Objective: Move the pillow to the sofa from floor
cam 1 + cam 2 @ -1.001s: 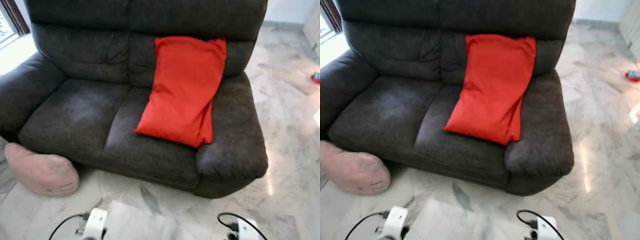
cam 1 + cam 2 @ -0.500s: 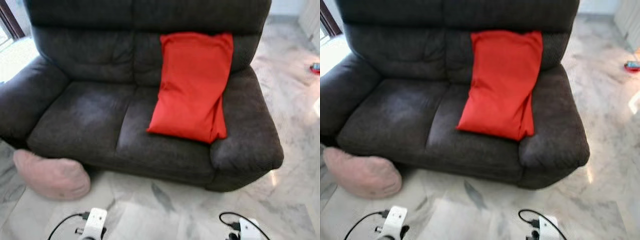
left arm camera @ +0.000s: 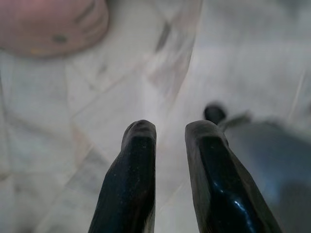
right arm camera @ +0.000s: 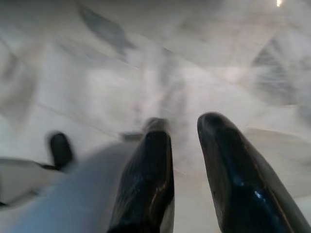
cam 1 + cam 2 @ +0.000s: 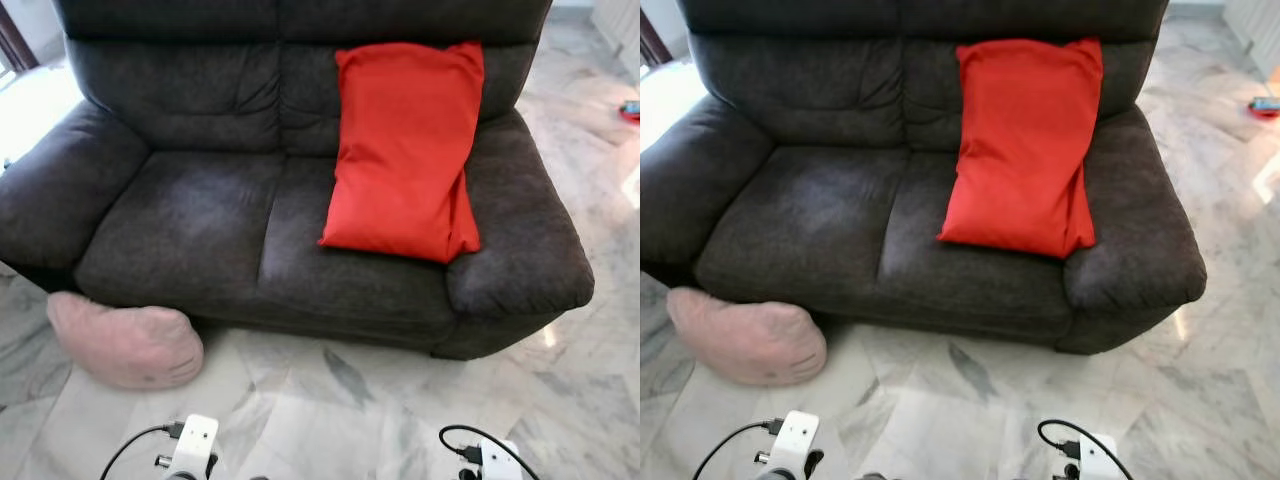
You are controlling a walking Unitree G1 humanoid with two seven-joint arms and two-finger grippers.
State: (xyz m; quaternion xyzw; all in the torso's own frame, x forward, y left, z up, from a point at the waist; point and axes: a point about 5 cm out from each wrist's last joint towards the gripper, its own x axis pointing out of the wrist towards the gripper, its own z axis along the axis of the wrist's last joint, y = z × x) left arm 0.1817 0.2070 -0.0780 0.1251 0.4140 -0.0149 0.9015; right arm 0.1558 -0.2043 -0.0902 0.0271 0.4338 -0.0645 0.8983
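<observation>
Pink pillow (image 5: pixel 125 345) lies on marble floor (image 5: pixel 330 420) against sofa (image 5: pixel 200 230); left gripper (image 3: pixel 170 133) and right gripper (image 4: pixel 184 128) hang narrowly parted, empty

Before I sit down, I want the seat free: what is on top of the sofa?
A red pillow leans on the sofa backrest, its lower end on the robot's-right seat cushion. Whatever lies beneath it is covered.
</observation>
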